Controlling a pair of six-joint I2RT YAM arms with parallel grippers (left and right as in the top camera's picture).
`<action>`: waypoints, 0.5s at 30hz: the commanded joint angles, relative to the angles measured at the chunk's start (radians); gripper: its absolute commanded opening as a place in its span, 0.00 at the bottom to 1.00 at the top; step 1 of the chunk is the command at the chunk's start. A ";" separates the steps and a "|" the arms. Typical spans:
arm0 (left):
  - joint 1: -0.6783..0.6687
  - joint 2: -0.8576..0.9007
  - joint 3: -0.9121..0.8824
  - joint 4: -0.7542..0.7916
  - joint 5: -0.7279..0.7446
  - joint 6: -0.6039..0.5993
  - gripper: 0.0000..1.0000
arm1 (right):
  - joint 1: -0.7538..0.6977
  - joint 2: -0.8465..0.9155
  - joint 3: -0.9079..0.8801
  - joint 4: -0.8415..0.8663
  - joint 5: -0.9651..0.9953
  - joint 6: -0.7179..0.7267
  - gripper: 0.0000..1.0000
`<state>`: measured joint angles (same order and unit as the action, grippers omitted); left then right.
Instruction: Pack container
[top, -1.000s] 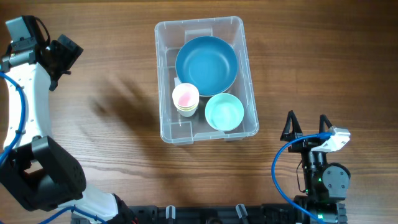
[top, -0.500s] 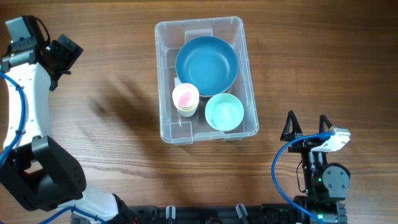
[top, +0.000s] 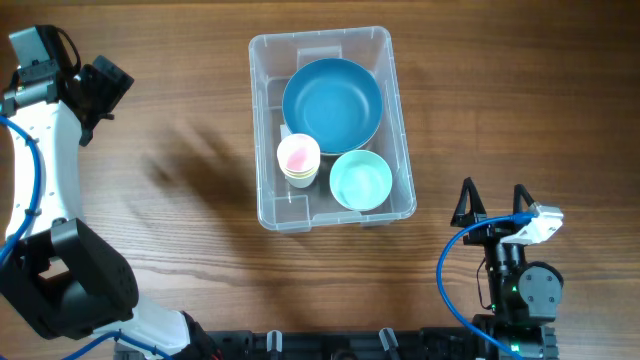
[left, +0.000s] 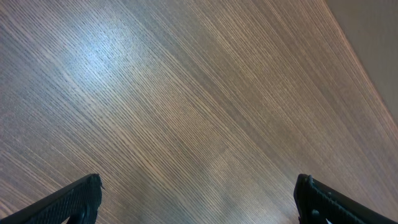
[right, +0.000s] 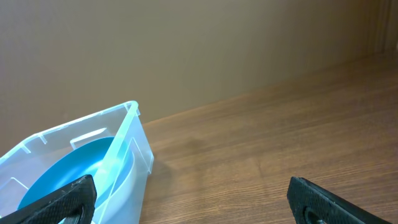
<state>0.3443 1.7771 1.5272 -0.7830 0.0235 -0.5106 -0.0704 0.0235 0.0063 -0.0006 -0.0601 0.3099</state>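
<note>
Left gripper (left: 198, 198) hangs over the far left of the wooden table (top: 180, 150) and right gripper (top: 492, 203) sits near its front right, both with fingers spread wide and empty. Between them, mid-table, stands the clear container (top: 268, 130). It holds a large blue bowl (top: 332, 104), a smaller mint bowl (top: 361, 180) and a stack of cups (top: 298, 160), pink inside.

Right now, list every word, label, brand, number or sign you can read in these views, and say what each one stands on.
None: no text can be read in any view.
The container, and the blue bowl, mint bowl and stacked cups inside it, show no print.
The wooden table, the left tool and the right tool show no markings either.
</note>
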 joint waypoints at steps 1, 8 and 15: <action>0.003 0.007 0.010 0.000 0.001 0.005 1.00 | 0.006 0.006 -0.001 0.003 -0.016 0.008 1.00; 0.003 0.007 0.010 0.015 0.010 0.004 1.00 | 0.006 0.006 -0.001 0.003 -0.016 0.008 1.00; -0.033 -0.038 0.010 0.084 0.008 0.005 1.00 | 0.006 0.006 -0.001 0.003 -0.016 0.008 1.00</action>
<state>0.3367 1.7767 1.5272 -0.7170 0.0238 -0.5110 -0.0704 0.0246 0.0063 -0.0010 -0.0601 0.3103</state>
